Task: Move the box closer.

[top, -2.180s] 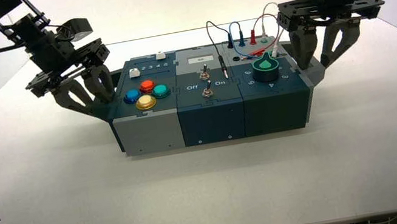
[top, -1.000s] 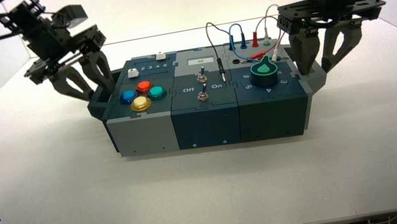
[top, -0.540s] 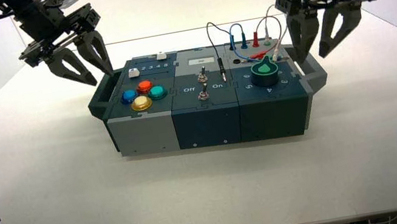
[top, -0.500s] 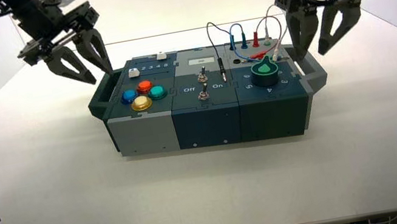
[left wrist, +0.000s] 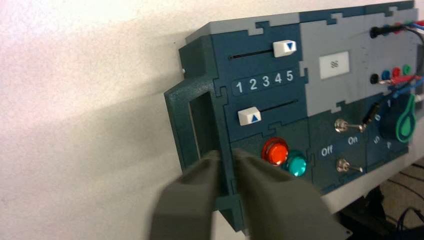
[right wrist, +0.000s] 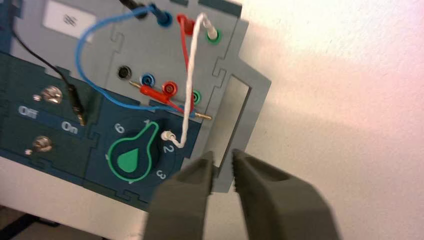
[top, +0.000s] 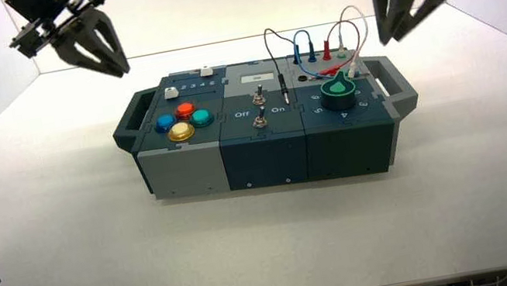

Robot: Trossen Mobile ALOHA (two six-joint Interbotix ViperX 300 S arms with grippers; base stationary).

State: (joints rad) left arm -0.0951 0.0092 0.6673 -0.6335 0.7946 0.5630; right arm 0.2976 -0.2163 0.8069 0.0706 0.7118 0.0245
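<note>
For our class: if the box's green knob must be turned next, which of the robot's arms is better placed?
Probably the right: its gripper hovers beyond the knob's side; the left gripper hovers beyond the coloured buttons.

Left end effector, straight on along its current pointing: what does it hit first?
Probably the box's left side handle, near the slider panel. The left end effector hangs above it; depth is unclear, so that's a judgement.

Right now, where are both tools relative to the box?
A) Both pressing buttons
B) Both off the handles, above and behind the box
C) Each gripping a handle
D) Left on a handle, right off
B: the left tool and right tool hang clear of the box's handles.
</note>
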